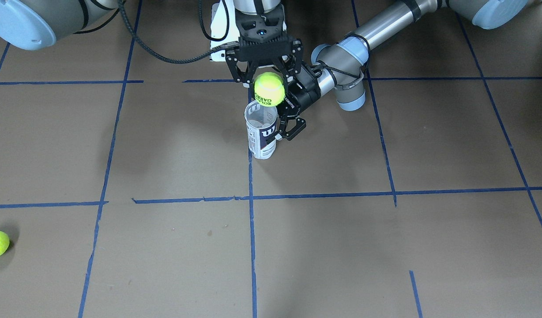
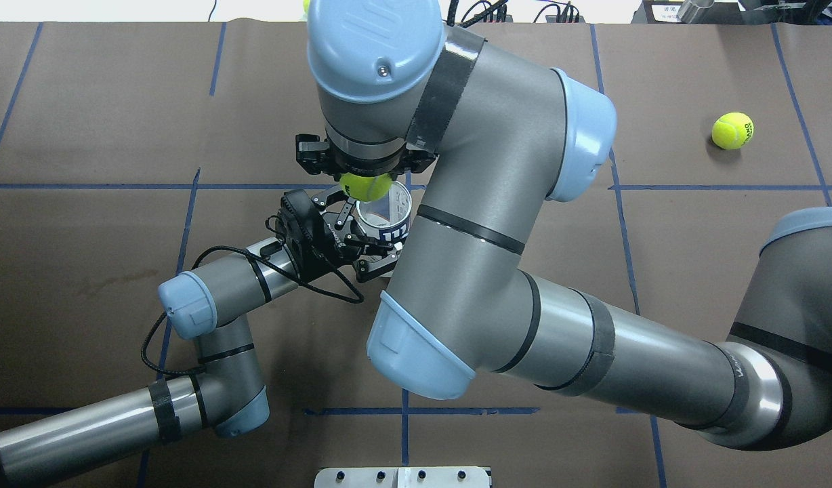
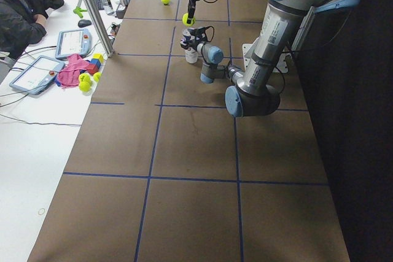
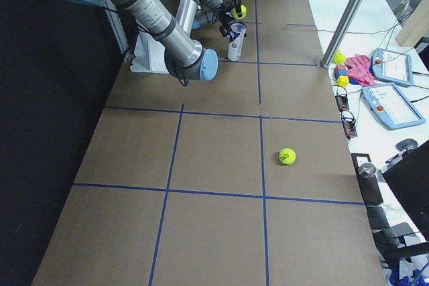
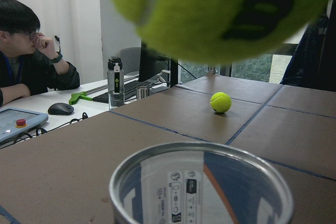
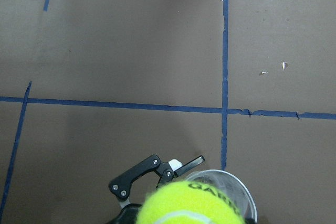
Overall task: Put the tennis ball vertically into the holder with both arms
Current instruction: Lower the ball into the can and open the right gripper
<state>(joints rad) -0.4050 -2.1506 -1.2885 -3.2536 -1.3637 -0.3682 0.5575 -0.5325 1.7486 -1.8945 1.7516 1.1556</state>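
1. Front-facing: we see the right gripper (image 1: 269,84) clamping the tennis ball (image 1: 269,90) just above the holder (image 1: 260,132), whose side the left gripper (image 1: 278,128) clasps.
2. Overhead: the holder (image 2: 387,215) stands upright, long axis vertical, mouth up.
3. Left wrist: we see inside the holder, with label print showing and the bottom hidden; a spare ball (image 5: 220,102) lies beyond.

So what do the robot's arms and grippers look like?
The left arm and right arm are grey tubes with light-blue joint caps and black bands. The left gripper and right gripper are black, two-fingered linkages. A black cable trails along each.
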